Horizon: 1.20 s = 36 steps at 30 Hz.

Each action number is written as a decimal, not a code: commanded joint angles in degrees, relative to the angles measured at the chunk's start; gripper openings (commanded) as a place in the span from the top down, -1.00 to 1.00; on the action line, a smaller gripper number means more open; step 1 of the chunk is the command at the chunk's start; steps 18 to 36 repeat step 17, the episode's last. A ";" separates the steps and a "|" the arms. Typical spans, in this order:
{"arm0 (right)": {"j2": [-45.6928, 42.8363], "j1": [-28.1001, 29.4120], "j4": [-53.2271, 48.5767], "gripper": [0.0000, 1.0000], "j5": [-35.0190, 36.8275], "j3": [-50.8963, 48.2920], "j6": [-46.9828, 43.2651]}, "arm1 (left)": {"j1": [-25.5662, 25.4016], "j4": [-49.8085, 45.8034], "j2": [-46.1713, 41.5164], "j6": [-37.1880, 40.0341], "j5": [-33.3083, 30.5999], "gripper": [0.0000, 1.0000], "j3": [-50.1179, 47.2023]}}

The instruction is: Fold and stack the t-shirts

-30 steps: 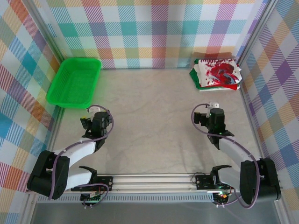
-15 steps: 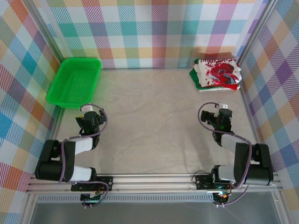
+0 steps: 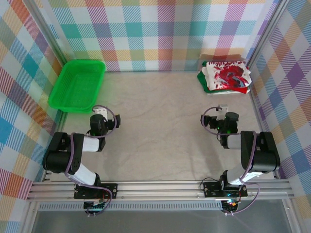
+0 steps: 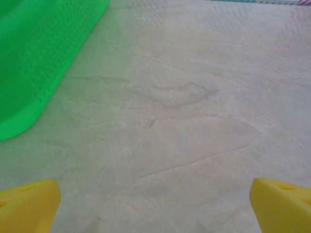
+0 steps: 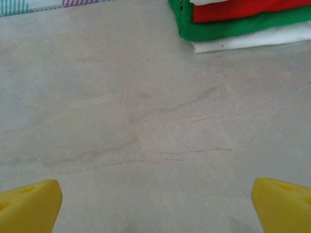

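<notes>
1. Left fingers (image 4: 26, 204), yellow-tipped, are standing spread wide apart, released, w/ nothing btwn them. They're gripping nothing and pointing out over the bare beige table (image 4: 184, 121).
2. Bright green perforated plastic tray (image 4: 34, 58) is sitting ahead and to the left of the left fingers, at the table's far-left corner, not touching them.
3. Right fingers (image 5: 29, 204), also yellow-tipped, are likewise standing fully apart, released, holding nothing, w/ only wrinkled table surface btwn them.
4. Stack of folded cloth t-shirts (image 3: 225, 77) is lying at the table's far-right corner, close to the plaid wall (image 3: 160, 34), well apart from the right fingers.
5. White tee w/ red-and-dark print (image 3: 228, 74) is lying on top. In the right wrist view, a red tee (image 5: 243, 9) is resting on a green tee (image 5: 233, 26), w/ another white layer at the very bottom.
</notes>
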 commanded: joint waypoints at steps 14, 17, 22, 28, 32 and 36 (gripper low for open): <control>-0.20 2.35 2.62 -0.99 4.36 1.80 -0.86 | 0.49 -0.90 0.22 -0.09 0.83 -1.00 1.48; -0.20 2.31 2.71 -0.99 4.36 1.71 -0.84 | 0.52 -0.93 0.22 -0.10 0.84 -1.00 1.47; -0.20 2.31 2.71 -0.99 4.36 1.71 -0.84 | 0.52 -0.93 0.22 -0.10 0.84 -1.00 1.47; -0.20 2.31 2.71 -0.99 4.36 1.71 -0.84 | 0.52 -0.93 0.22 -0.10 0.84 -1.00 1.47; -0.20 2.31 2.71 -0.99 4.36 1.71 -0.84 | 0.52 -0.93 0.22 -0.10 0.84 -1.00 1.47; -0.20 2.31 2.71 -0.99 4.36 1.71 -0.84 | 0.52 -0.93 0.22 -0.10 0.84 -1.00 1.47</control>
